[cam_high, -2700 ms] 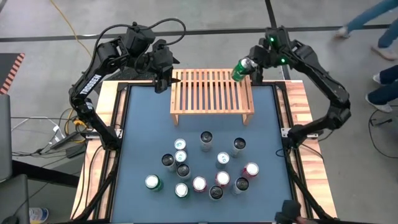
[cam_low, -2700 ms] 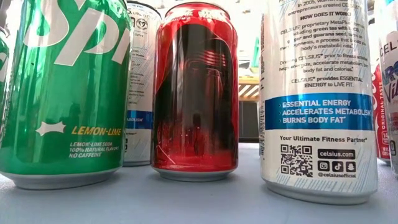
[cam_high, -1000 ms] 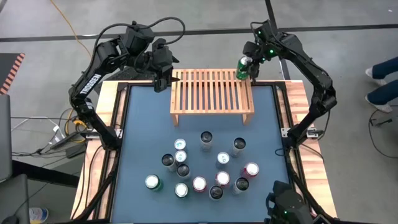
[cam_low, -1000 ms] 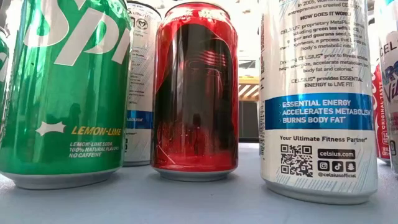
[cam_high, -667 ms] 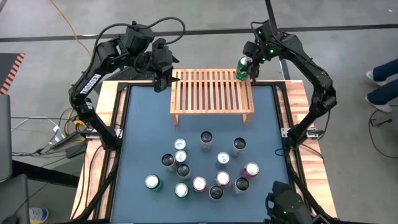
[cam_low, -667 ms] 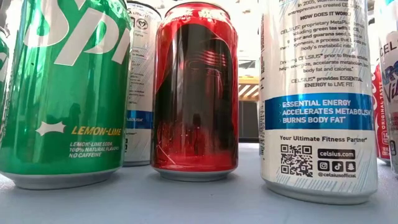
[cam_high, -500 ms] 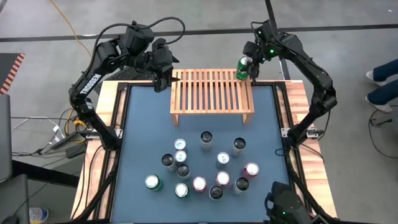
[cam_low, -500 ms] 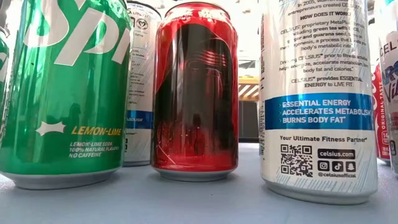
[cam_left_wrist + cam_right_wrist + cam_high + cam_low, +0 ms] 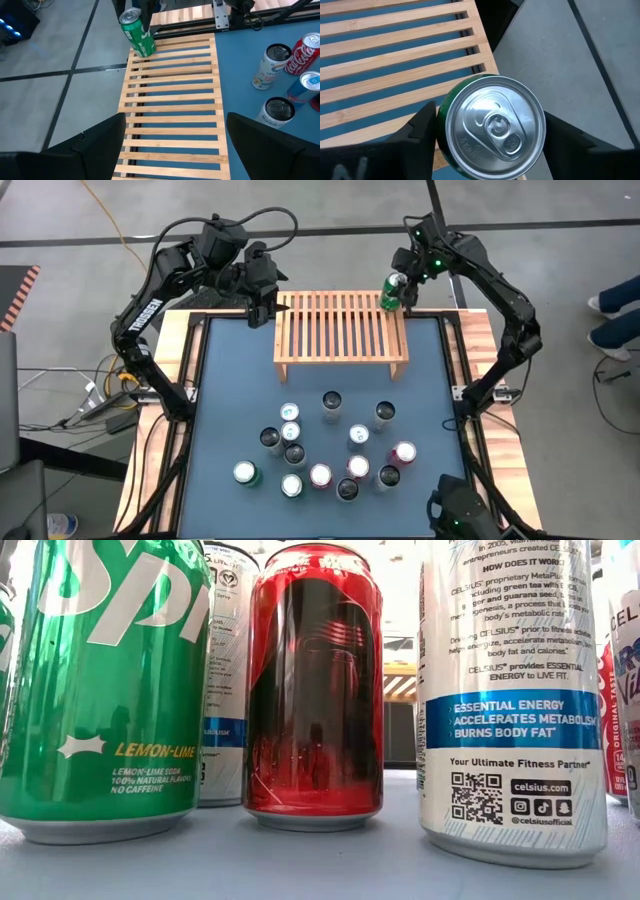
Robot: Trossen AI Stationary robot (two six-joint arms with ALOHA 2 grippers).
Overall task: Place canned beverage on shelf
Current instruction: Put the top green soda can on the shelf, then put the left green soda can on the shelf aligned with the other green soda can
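Green can [image 9: 393,290] is seen standing on the shelf [image 9: 340,330], at its far right corner, with the right gripper [image 9: 401,288] around it.

From the right wrist camera the can's silver top [image 9: 494,125] is flanked by the two dark fingers [image 9: 417,132], and a sliver of gap seems to be showing on each side, though contact cannot be ruled out, so whether the can is gripped or released cannot be told. The left gripper [image 9: 259,310] is parked at the shelf's far left corner, fingers spread wide, nothing held. A cluster of other cans [image 9: 322,448] is left standing on the blue table [image 9: 225,400], well apart from the shelf.
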